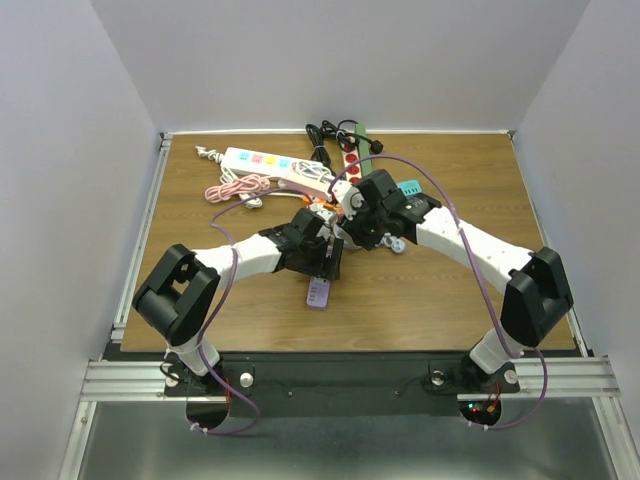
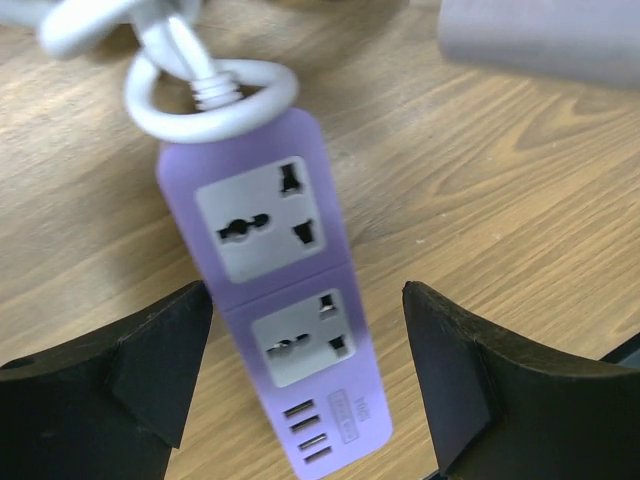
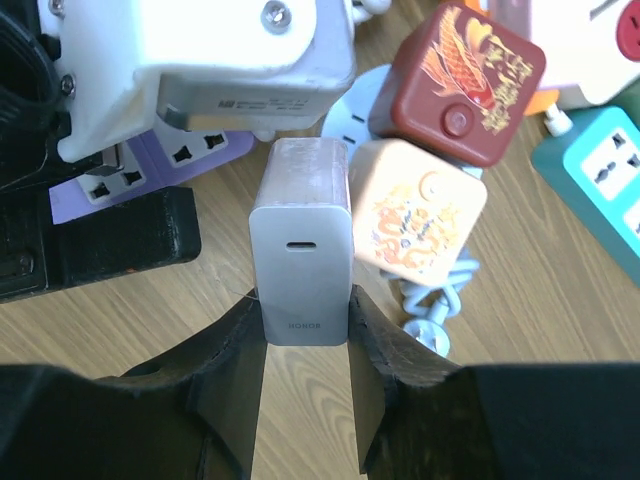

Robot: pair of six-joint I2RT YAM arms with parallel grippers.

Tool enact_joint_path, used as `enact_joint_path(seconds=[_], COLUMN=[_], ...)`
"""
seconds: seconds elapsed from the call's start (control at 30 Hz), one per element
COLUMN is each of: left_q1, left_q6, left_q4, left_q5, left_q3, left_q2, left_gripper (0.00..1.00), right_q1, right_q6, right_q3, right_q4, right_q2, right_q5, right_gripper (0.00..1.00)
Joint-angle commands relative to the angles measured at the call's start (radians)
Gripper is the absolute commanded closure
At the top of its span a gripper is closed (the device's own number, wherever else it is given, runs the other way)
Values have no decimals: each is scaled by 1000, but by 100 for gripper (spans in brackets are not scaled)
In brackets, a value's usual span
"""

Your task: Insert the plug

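A purple power strip [image 2: 275,290] with two universal sockets and several USB ports lies flat on the wooden table, its white cable [image 2: 205,95] looped at the far end. My left gripper [image 2: 306,300] is open, one finger on each side of the strip's near socket and neither touching it. From above, the strip [image 1: 320,293] pokes out below the left wrist. My right gripper [image 3: 305,310] is shut on the plug [image 3: 300,250], a grey charger block with a USB-C port facing the camera. In the left wrist view the plug [image 2: 540,40] hovers just beyond the strip.
A red cube adapter [image 3: 465,85] and a cream one [image 3: 420,210] sit right of the plug, with a teal socket block [image 3: 600,170] further right. At the back lie a white strip with coloured switches [image 1: 265,162], a pink cable [image 1: 238,188] and black cables [image 1: 325,135].
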Motion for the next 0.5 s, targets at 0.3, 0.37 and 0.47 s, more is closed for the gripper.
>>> enact_joint_path(seconds=[0.3, 0.37, 0.47], left_q1=[-134, -145, -157], left_q6=[42, 43, 27], left_q4=[-48, -90, -152], left_q5=[-228, -261, -311], left_q3=[29, 32, 32], left_q2=[75, 86, 85], left_gripper=[41, 48, 59], right_q1=[-21, -23, -21], right_q6=[53, 58, 65], right_q3=[-61, -75, -83], right_q4=[36, 36, 36], right_q2=[-122, -135, -153], right_q5=[26, 26, 5], right_gripper=[100, 100, 100])
